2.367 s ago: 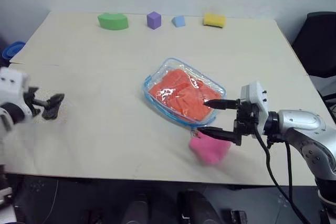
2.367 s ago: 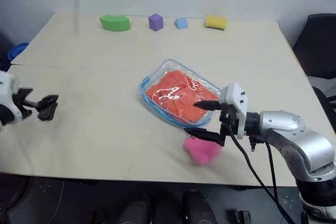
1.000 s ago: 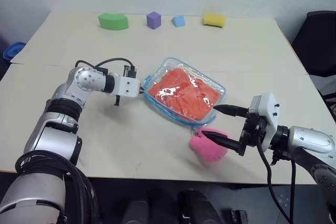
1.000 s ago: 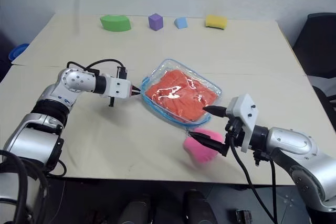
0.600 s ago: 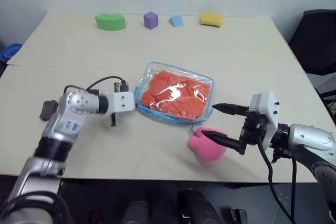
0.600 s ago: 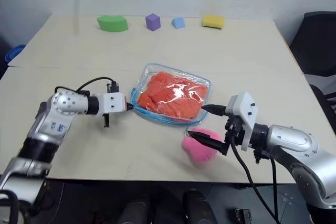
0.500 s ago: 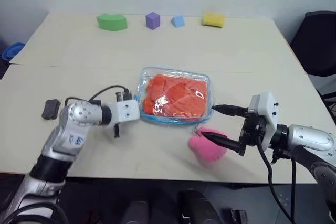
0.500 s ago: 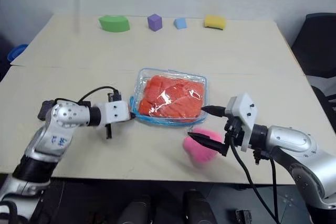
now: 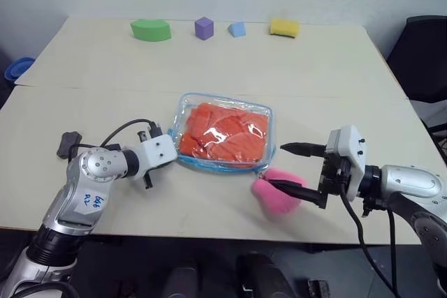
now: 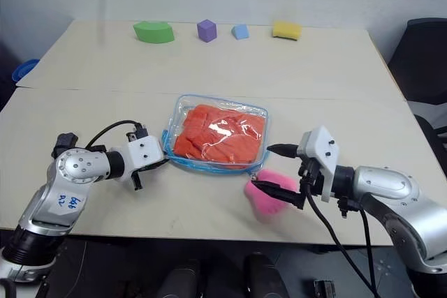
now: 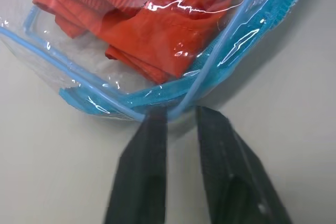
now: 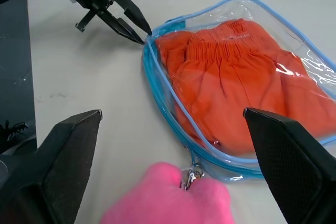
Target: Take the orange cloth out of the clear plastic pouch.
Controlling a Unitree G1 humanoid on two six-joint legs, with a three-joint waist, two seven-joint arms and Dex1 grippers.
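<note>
We find the clear plastic pouch [image 9: 225, 134] lying flat near the middle of the surface [image 9: 335, 75], with the orange cloth [image 9: 222, 130] folded inside it, so nothing has come out yet. Its pink pompom [image 9: 278, 195] trails from the corner at about 4 o'clock of the pouch, hooked there by a small clasp.

Our left gripper [image 11: 181, 116] sits at the pouch's 8 o'clock corner. Its fingers [image 11: 142, 171] stand narrowly apart, their tips right at the blue zipper trim where the two edges meet; one tip touches the trim, and we cannot tell whether anything is pinched. We judge it is placed there to hold that corner, or to find the zipper's end.

Our right gripper [image 9: 293, 167] waits at 4 o'clock of the pouch with its fingers spread wide and nothing between them. The lower finger lies across the pompom, the upper one just off the pouch's edge. We judge this wide stance is kept ready for the pompom, which serves as the zipper's pull.

Along the far edge, at 12 o'clock, rest a green block [image 9: 150, 29], a purple cube [image 9: 204, 27], a blue block [image 9: 237, 28] and a yellow block [image 9: 284, 28], well apart from our work.
</note>
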